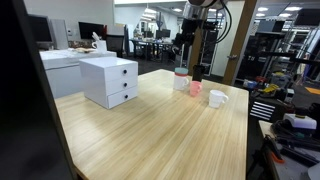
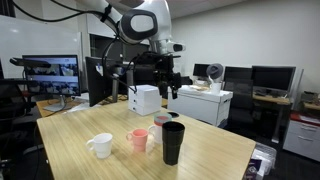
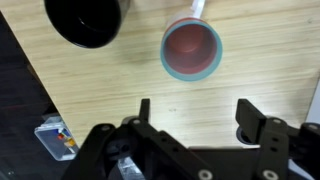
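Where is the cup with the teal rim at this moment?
In the wrist view the teal-rimmed cup sits in the white mug on the wooden table just beyond the open gripper, untouched, with the black cup next to it at the picture's upper left.

White arm (image 2: 143, 20), blk joints; blk end effector (image 3: 195, 108), cable prob.

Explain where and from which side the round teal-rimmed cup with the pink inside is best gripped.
Probably by its rim, from straight above: the round teal-rimmed cup stands upright with its mouth open. Pinch the wall, one jaw inside and one outside, on the side away from the tall black cup, which stands close beside it.
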You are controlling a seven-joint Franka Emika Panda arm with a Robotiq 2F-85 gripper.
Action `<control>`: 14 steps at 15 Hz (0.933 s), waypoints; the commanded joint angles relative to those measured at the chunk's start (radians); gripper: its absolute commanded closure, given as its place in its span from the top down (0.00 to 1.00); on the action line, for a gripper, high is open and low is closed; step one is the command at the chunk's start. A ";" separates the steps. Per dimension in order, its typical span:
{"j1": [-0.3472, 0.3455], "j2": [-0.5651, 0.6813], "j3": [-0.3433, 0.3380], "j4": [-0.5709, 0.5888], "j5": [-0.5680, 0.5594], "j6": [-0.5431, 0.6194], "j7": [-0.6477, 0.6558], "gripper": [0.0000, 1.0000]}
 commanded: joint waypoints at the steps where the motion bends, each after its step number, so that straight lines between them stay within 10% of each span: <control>1: -0.029 -0.024 -0.034 -0.045 -0.058 -0.013 0.073 1.00; 10: -0.069 0.031 -0.090 -0.097 -0.083 -0.070 0.184 1.00; 14: -0.070 0.063 -0.100 -0.091 -0.093 -0.080 0.230 0.54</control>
